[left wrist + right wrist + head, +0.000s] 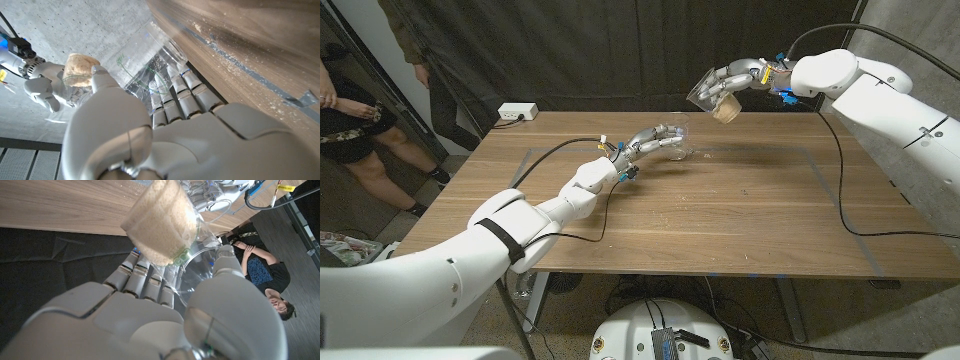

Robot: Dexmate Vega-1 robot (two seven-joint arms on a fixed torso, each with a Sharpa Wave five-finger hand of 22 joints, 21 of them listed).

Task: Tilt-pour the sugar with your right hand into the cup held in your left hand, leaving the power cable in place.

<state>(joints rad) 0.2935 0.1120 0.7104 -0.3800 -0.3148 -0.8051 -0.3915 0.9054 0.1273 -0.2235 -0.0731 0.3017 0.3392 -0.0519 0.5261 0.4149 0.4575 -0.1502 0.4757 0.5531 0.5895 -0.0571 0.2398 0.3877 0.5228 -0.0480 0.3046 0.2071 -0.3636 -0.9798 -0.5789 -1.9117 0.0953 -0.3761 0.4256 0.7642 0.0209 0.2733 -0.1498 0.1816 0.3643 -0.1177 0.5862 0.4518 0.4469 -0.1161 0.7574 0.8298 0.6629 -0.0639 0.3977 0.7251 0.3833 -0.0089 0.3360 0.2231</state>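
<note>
Right hand [732,78], upper right of frame, grips tilted sugar cup [712,96]. Left hand [658,140], frame middle, grips empty cup [678,141]. Cups close together, but sugar may spill on tabletop [740,215]. Arm may snag cable [545,155].

Head camera looks down over the wooden table [720,210]. Both wrist cameras sit close behind their hands, inverted; all share the tabletop.

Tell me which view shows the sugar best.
The right wrist view: the sugar looms close inside the tilted clear cup the right hand grips. Head view shows it small; left wrist view, a distant clump.
</note>
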